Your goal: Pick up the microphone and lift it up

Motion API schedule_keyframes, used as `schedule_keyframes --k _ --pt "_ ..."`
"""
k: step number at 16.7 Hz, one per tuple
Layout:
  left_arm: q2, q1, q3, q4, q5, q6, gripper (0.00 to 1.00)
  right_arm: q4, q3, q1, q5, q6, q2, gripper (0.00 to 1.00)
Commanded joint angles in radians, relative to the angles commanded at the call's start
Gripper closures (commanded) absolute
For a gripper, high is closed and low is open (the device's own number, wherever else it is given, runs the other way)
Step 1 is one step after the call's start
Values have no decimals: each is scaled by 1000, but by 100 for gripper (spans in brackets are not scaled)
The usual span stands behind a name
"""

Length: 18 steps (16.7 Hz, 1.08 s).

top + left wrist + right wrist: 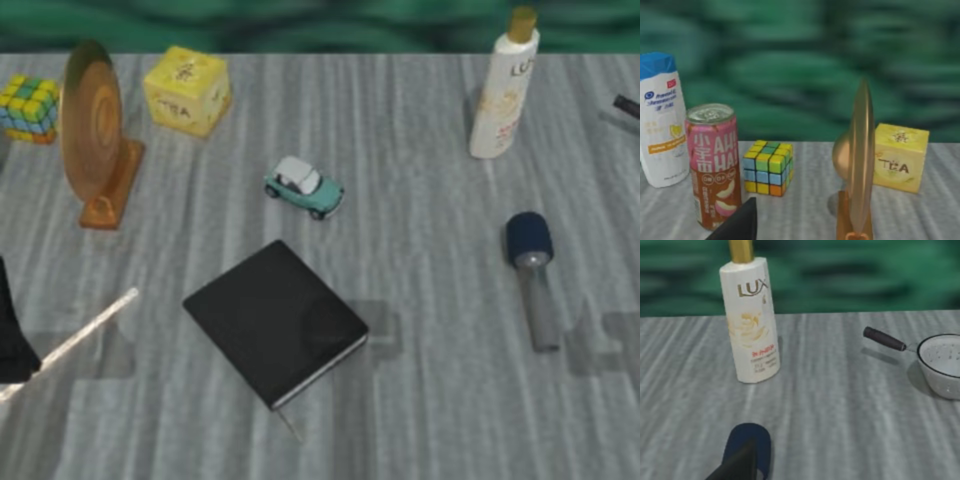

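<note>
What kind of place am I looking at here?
Likely a simulated test table, not a real room: unrelated items, a microphone, toy car, lotion bottle and black book, lie scattered on a grey tabletop.

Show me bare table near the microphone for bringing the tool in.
Bare table lies between the black notebook and the microphone, and below both. Crowded at the upper left: cube, disc on stand, tea box. Lotion bottle stands beyond the microphone.
</note>
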Motion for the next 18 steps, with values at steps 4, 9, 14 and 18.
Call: schedule_keyframes --k 4,9,14,18 --pt "0 0 0 0 0 0 0 -180 230 78 27 85 343 0" --pt "0 0 0 0 0 0 0 -397 576 188 55 211 862 0" --pt "0 0 0 0 0 0 0 -594 882 287 80 319 1310 0" --pt "0 0 0 0 0 0 0 -722 1029 341 99 375 1537 0"
